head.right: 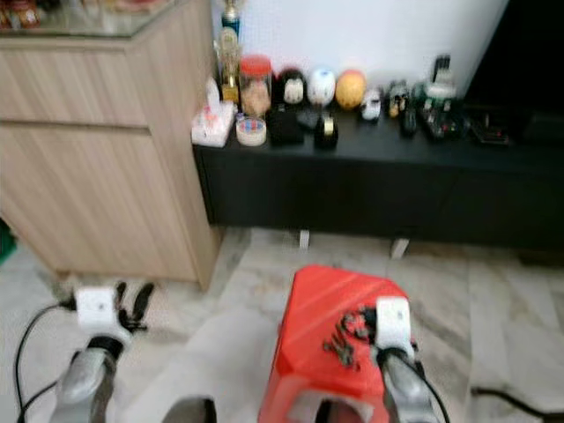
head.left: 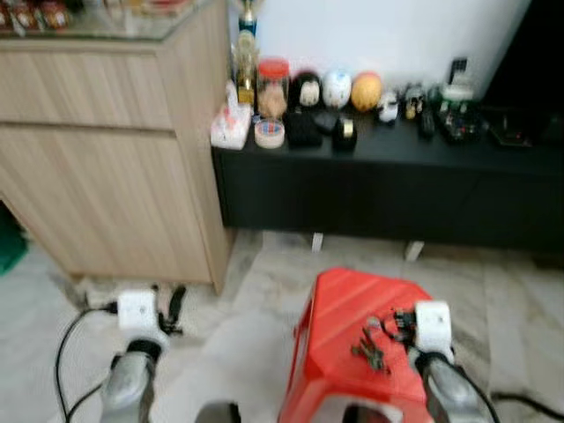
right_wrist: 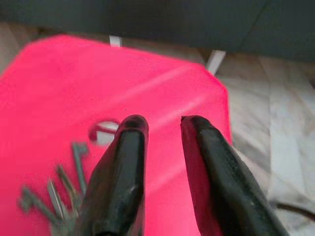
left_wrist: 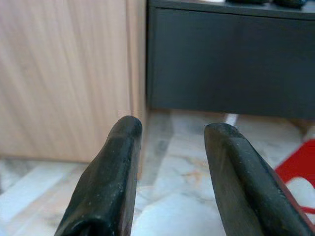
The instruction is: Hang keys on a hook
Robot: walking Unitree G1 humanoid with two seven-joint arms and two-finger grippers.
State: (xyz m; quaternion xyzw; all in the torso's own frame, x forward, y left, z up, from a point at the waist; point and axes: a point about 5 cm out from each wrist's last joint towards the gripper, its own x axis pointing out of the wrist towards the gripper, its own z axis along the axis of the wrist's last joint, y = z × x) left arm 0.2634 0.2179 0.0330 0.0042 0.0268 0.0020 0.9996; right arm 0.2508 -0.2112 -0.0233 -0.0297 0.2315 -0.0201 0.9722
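Observation:
A bunch of dark keys (head.left: 372,349) lies on top of a red plastic stool (head.left: 344,308) on the floor straight ahead. My right gripper (head.left: 394,323) hovers just over the stool top, right beside the keys, open with nothing between its fingers. In the right wrist view the keys (right_wrist: 54,194) lie off to one side of the right gripper (right_wrist: 162,123), outside its gap. My left gripper (head.left: 172,310) hangs low over the floor to the left of the stool, open and empty. In its wrist view the left gripper (left_wrist: 172,129) faces the cabinet corner.
A light wooden cabinet (head.left: 106,150) stands at the left. A low black console (head.left: 388,189) runs along the white wall, carrying jars, round ornaments and small toys. A black cable (head.left: 63,357) trails over the marble floor (head.left: 256,300) at the left.

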